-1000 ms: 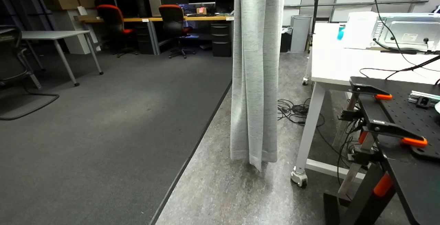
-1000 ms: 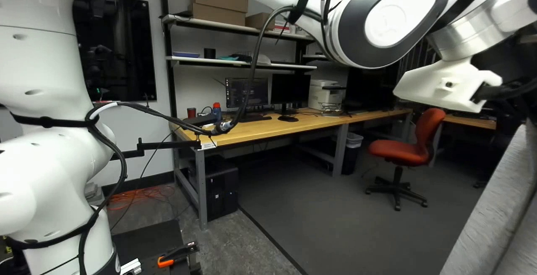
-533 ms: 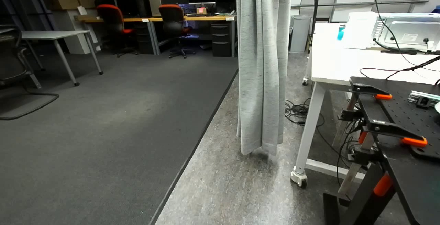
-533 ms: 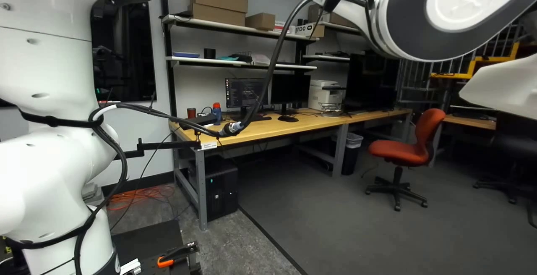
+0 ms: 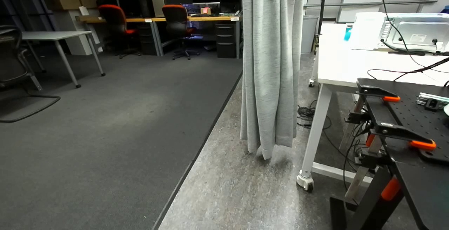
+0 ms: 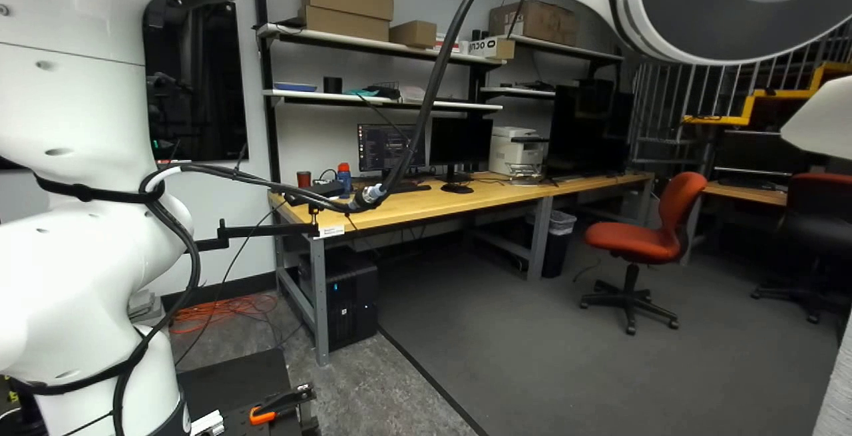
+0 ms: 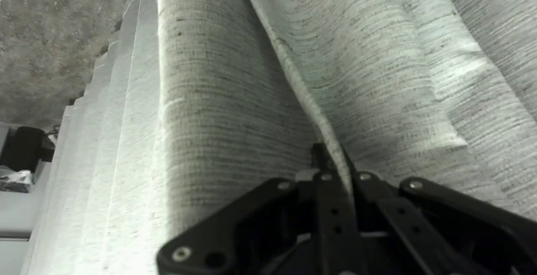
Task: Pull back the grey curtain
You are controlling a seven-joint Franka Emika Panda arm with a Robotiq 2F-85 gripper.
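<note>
In an exterior view the grey curtain [image 5: 272, 65] hangs btwn the dark carpet [image 5: 122, 128] & the white counter [image 5: 345, 65], over the grey floor [image 5: 224, 195]. Its long way goes up & down, nearly straight. The bottom pts. down & the top runs out of view. Its folds go up & down too. The bottom edge is wavy, w/ one corner dipping lowest. Can't tell if it touches the floor.

In the wrist view the curtain fills most of the space. The gripper [image 7: 334, 156] is clamped on it, its two halves close together w/ a thin fold going in btwn. That fold leans: one end pts. to the top of the view & a bit left, the other goes down into the gripper. Folds to its right lean abt. the same way; ones to its left stand straighter.

In an exterior view the white arm [image 6: 80, 249] is on the left side, & more of it shows top right. An orange chair [image 6: 632, 243] is near the wood counter [image 6: 439, 203].
</note>
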